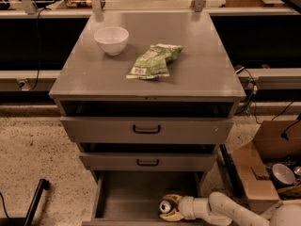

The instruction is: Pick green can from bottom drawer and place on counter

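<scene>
1. The counter carries only a white bowl and a snack bag, so nothing has been placed there.
2. The bottom drawer stands open, so access is sorted.
3. The gripper is low inside the drawer, its fingers open on either side of the can.
4. The green can lies at the drawer's front right, not yet gripped or lifted. The grip, the lift and the placing remain.
</scene>
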